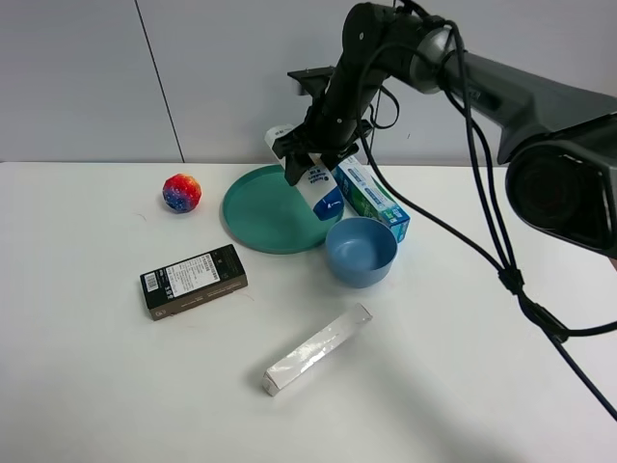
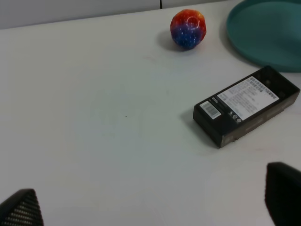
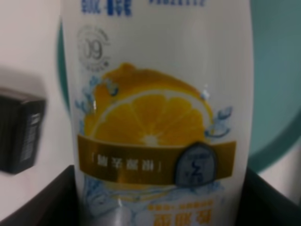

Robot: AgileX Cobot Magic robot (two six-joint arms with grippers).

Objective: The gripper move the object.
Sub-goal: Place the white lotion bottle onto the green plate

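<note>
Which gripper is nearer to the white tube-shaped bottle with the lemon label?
Right. The right gripper holds the white bottle above the teal plate; the left gripper is away, facing the black rectangular box.

Ball (image 1: pixel 182 192) left of plate (image 1: pixel 253 220), bowl (image 1: pixel 361 253) front-right, bottle (image 1: pixel 323 196) over plate's right rim.

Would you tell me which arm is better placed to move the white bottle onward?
Right: its gripper holds the bottle by the teal plate; the left gripper hangs open near the black box.

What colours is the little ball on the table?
The ball is mottled orange-red and blue, the colours blending into each other. The left wrist view shows it best.
</note>
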